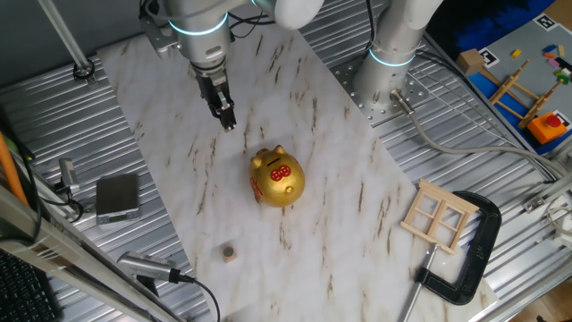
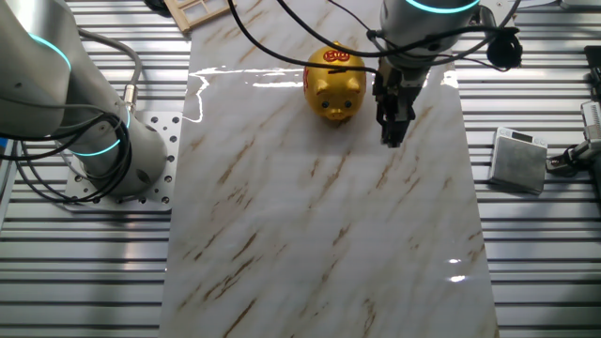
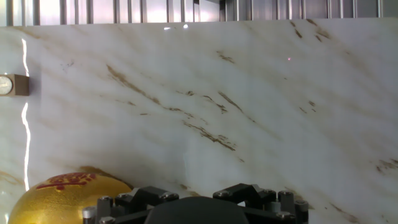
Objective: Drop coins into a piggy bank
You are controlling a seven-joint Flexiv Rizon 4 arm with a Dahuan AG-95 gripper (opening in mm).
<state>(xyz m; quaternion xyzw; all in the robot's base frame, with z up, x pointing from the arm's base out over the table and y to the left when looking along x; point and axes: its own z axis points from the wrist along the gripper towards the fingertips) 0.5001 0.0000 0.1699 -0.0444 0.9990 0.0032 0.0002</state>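
We see the gripper (image 1: 228,119) hanging above the marble slab (image 1: 340,206), fingers pointing down, with nothing visible between them; the tips sit close together in both fixed views, but we cannot tell for certain whether they are fully closed, and the hand view shows only the dark gripper base at the bottom edge. The pig (image 1: 276,176) stands upright on the slab near the gripper, apart from it. In one fixed view it lies below and to the right of the fingertips; in the other fixed view the pig (image 2: 334,84) is just left of the gripper (image 2: 392,131), its snout facing the camera. In the hand view its gold top with red marks (image 3: 65,198) shows at the lower left corner. The coin (image 1: 229,254) lies flat on a small wooden block on the slab, well apart from the gripper and beyond the pig from it; in the hand view the coin (image 3: 12,84) sits at the far left edge.
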